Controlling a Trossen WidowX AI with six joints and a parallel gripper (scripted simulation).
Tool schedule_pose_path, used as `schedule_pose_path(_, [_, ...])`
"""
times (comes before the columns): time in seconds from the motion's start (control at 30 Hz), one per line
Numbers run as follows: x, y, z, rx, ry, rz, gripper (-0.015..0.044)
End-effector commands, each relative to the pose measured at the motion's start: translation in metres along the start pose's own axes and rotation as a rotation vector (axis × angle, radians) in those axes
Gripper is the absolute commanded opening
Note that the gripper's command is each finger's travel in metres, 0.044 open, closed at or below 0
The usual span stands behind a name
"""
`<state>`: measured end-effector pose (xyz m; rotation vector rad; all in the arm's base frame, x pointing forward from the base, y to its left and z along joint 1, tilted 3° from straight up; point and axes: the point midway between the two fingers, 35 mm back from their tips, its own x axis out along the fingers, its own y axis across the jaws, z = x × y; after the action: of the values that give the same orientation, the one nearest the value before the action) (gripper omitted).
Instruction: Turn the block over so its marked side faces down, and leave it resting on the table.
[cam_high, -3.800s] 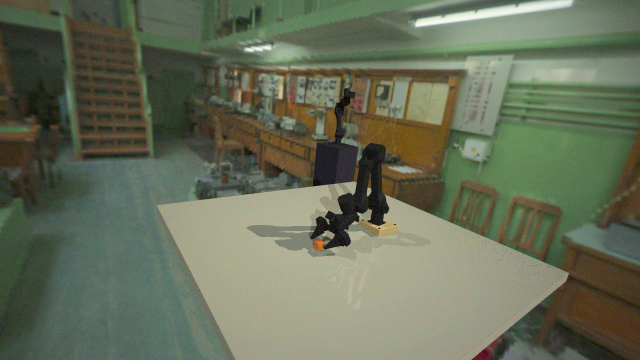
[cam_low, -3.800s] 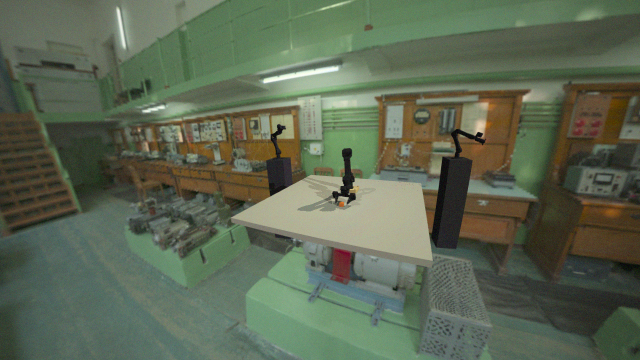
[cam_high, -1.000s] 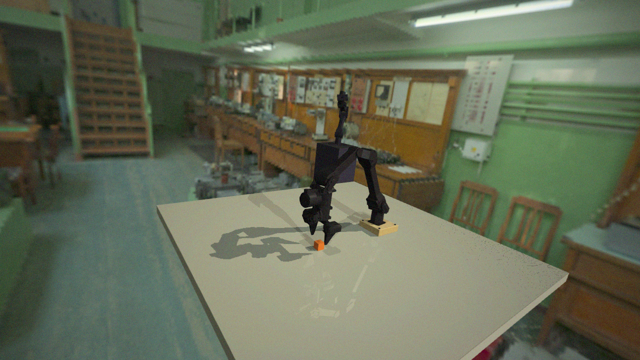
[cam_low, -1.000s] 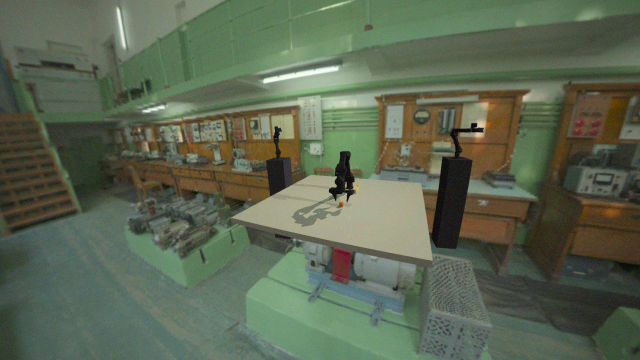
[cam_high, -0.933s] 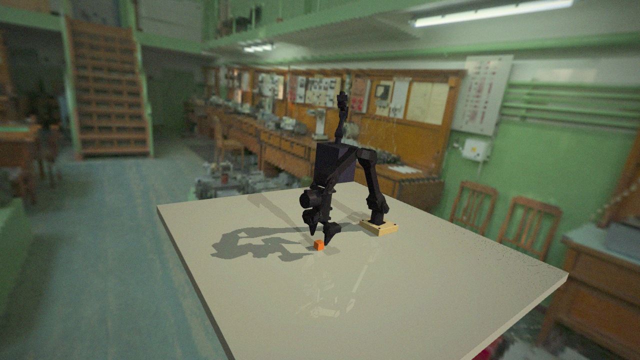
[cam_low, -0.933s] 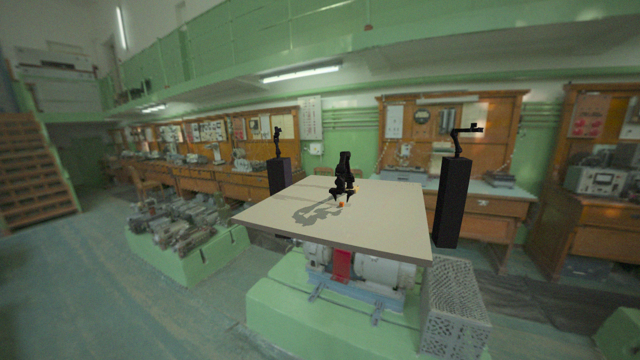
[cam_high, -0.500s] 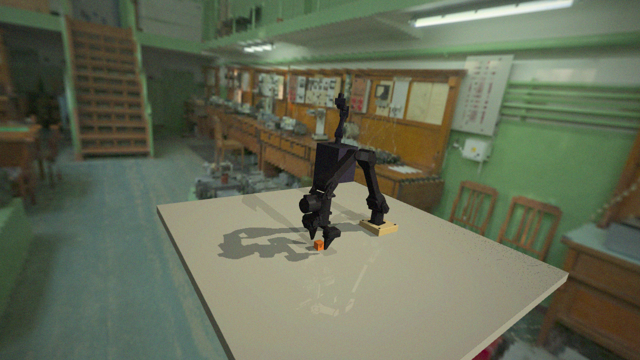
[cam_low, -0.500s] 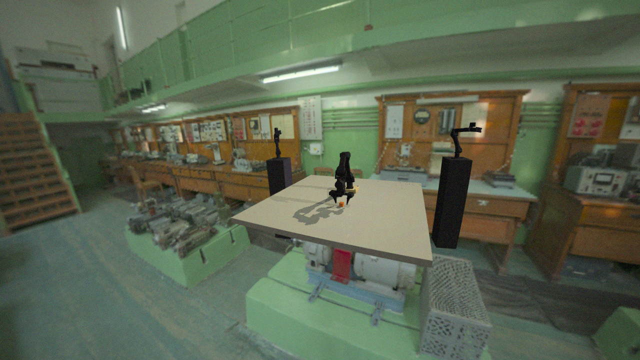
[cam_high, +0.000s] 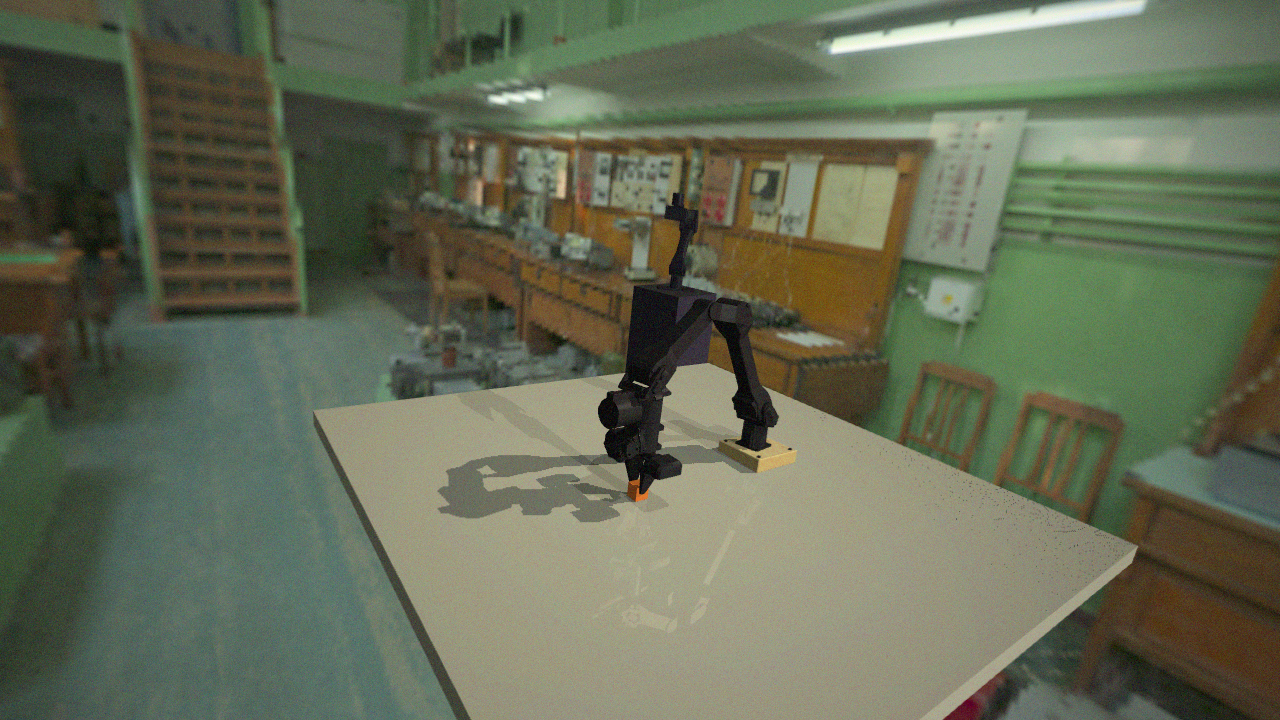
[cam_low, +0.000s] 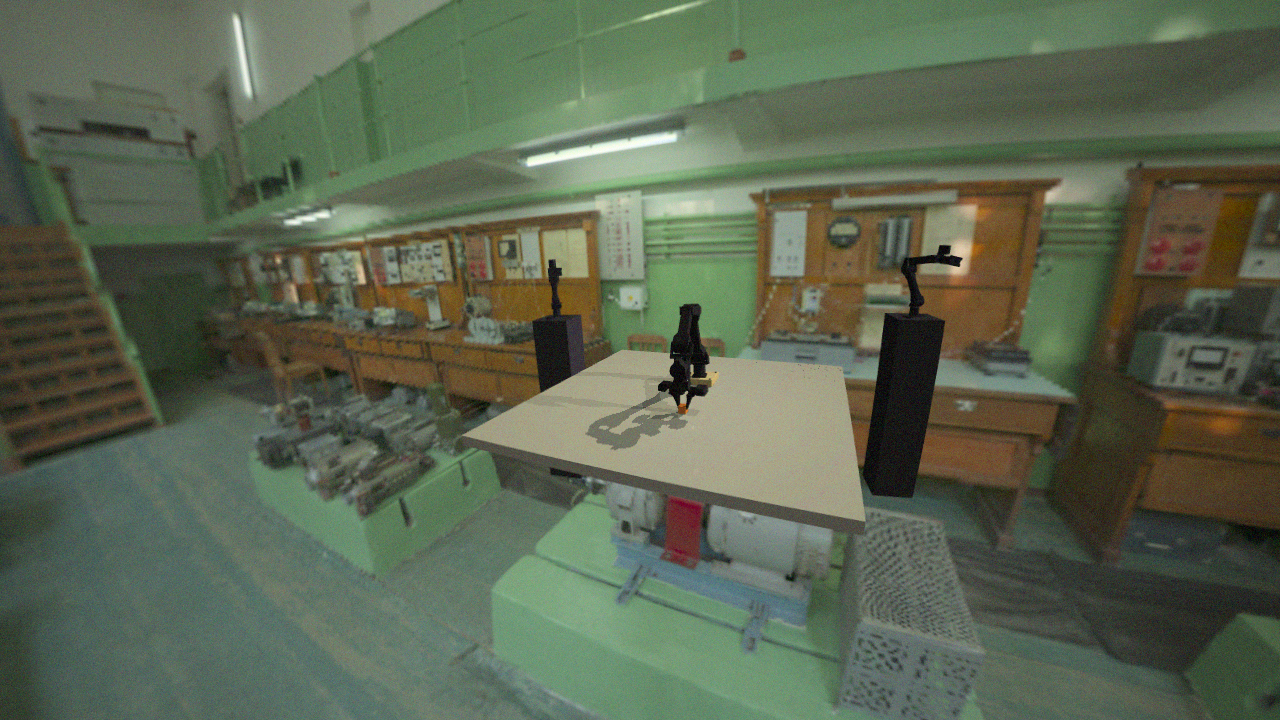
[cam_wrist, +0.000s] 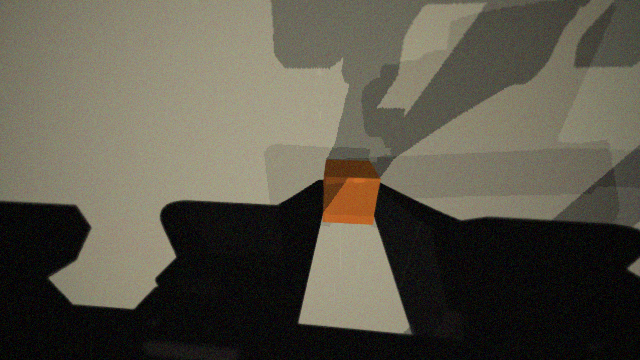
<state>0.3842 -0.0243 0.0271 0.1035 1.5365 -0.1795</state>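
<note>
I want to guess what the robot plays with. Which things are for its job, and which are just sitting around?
For the job:
block, orange, pinched between the fingers
gripper, shut on the block
table, where the block rests

Just sitting around:
two dark pillars by the table
chairs
workbenches along the wall

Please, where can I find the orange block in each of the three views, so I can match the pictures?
Top: the orange block sits slightly left of centre on the table, under the gripper.
Exterior: a tiny orange spot near the table's middle, under the arm.
Wrist: centre, block clamped between the two dark fingers.
Shared landmark: the gripper shut on the block.
</note>
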Motion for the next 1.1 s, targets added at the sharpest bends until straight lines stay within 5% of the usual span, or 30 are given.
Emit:
schedule_pose_path(0.0, [0.002,0.0,-0.001,-0.005,0.007,0.002,0.0092])
schedule_pose_path(0.37, [0.001,0.0,-0.001,-0.005,0.007,0.002,0.0])
schedule_pose_path(0.57, [-0.028,0.0,-0.001,-0.005,0.007,0.002,0.0])
schedule_pose_path(1.07, [-0.021,0.001,0.002,-0.009,-0.134,0.001,0.0])
